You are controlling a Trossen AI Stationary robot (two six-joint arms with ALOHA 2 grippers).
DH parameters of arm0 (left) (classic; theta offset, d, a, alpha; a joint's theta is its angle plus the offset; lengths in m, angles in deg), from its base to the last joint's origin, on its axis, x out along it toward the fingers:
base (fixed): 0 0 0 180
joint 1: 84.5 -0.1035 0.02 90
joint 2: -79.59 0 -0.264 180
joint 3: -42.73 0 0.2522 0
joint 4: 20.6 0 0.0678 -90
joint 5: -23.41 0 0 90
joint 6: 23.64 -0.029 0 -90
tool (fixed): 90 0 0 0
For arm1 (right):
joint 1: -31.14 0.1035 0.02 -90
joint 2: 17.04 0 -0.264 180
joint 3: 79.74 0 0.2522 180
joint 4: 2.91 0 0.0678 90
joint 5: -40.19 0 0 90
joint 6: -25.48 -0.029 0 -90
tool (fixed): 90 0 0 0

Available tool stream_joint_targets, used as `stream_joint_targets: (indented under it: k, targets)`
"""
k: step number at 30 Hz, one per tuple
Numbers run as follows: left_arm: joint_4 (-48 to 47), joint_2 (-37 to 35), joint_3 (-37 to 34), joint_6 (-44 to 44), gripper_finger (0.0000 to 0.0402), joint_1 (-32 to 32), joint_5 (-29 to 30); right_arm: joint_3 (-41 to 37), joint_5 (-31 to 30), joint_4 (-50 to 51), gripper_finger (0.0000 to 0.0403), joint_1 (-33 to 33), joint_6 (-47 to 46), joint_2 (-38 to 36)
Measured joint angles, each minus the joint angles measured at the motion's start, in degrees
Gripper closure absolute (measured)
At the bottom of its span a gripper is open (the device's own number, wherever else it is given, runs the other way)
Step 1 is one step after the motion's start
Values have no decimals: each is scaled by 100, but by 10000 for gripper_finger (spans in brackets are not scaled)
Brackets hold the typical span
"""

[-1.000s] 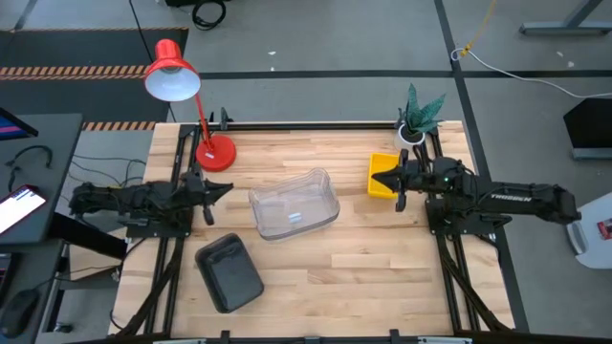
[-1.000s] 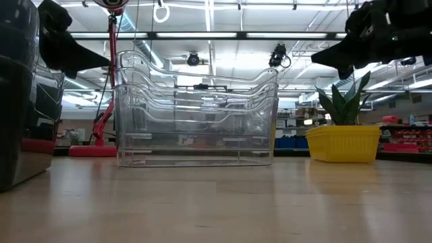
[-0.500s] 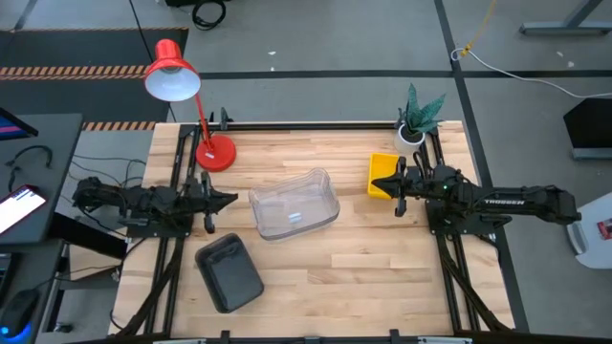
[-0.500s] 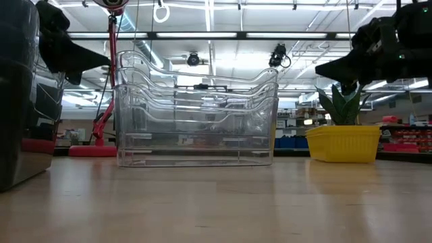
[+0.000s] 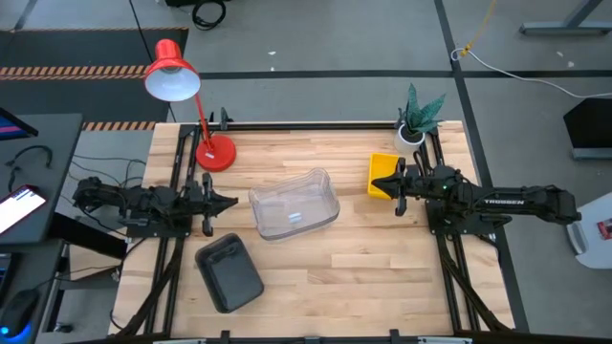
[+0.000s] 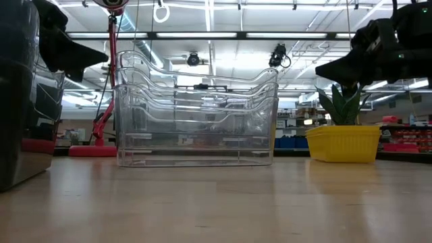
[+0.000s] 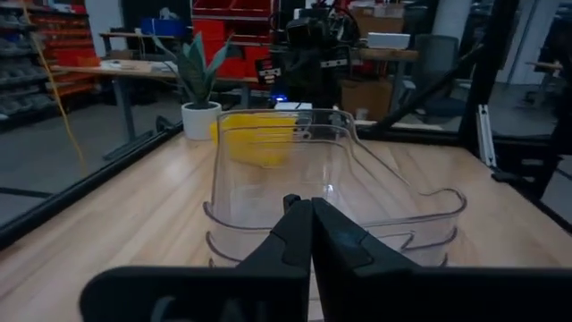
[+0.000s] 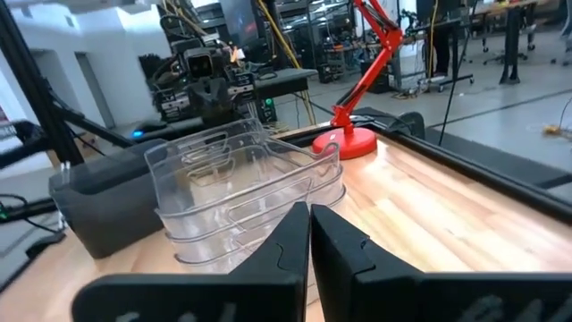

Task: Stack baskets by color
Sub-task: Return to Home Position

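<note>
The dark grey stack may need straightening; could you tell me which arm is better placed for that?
Probably the left: the left gripper, jaws shut, hangs close to the dark grey stack, while the right gripper sits beside the yellow stack, beyond the clear stack.

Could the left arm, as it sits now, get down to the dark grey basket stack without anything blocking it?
Probably yes. The grey stack lies on the table close to the left gripper, which is shut and holds nothing. The clear stack sits off to one side, not between them.

Robotics lab: red parts bins (image 7: pixel 223 22), workbenches (image 7: pixel 107 68).
</note>
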Motion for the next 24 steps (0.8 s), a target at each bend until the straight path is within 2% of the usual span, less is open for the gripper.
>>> stream_joint_targets:
  k: [2,5,7,11,18,24]
  targets:
    - [101,0,-15,-85,397,0,51,0,0,-2,384,0,-193,0]
    - [935,-1,-232,-246,397,0,40,0,-1,-2,383,0,-509,0]
    - [1058,16,-249,-378,395,2,-54,-2,-2,-4,383,0,-672,0]
    - [1005,33,-249,-339,391,2,-50,-2,-1,-4,383,0,-763,0]
    - [829,42,-249,518,384,2,-50,-2,2,-6,382,0,-737,0]
    - [830,42,-249,514,390,2,-50,-2,5,-6,383,0,-728,0]
